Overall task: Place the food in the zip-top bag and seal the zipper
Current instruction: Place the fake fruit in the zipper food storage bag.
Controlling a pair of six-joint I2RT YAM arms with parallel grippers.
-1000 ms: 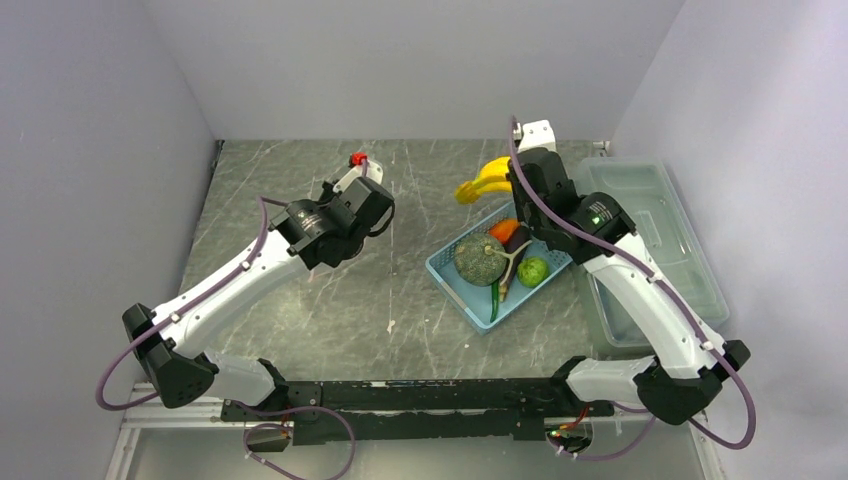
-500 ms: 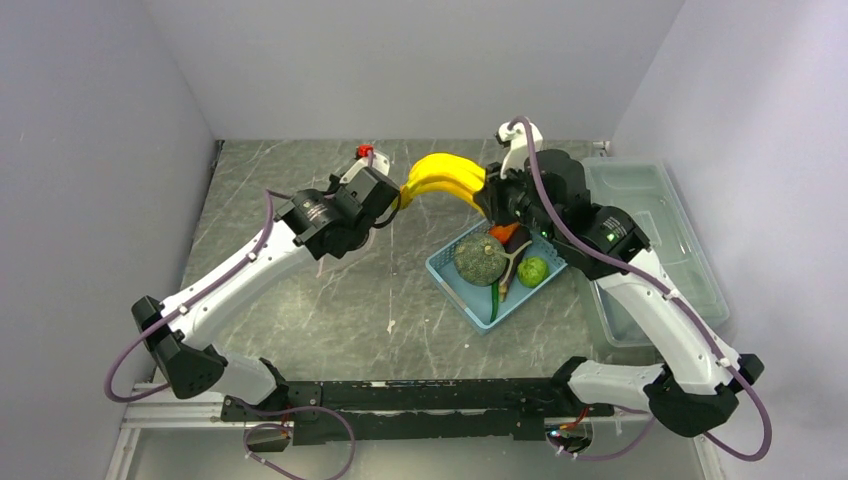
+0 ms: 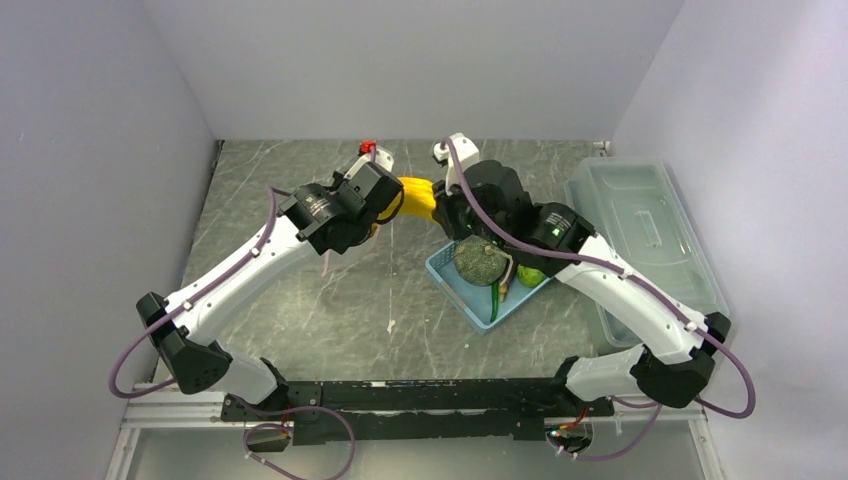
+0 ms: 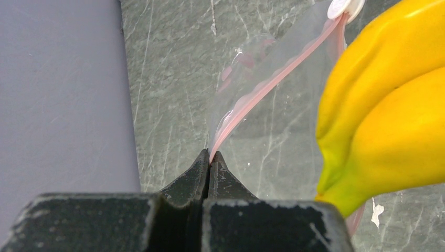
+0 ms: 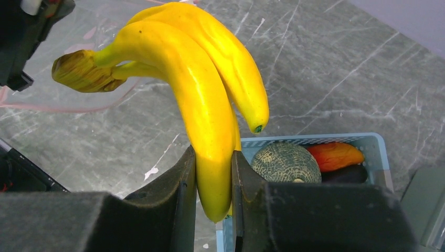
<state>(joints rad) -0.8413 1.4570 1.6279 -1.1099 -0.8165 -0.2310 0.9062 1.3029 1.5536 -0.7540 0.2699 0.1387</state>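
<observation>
Right gripper (image 5: pixel 214 157) clamped on yellow banana bunch (image 5: pixel 204 79), left gripper (image 4: pixel 210 156) pinching pink zipper (image 4: pixel 273 80) of clear bag (image 4: pixel 278 131)

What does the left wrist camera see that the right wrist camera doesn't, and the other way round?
Only the left wrist view shows the left end effector pinched shut on the pink zipper at the mouth of the clear zip-top bag. Only the right wrist view shows the right end effector clamping the banana bunch, and the light-blue basket holding a netted melon, an orange carrot and a dark eggplant. Both show the banana bunch, the zipper and the grey marbled table.
</observation>
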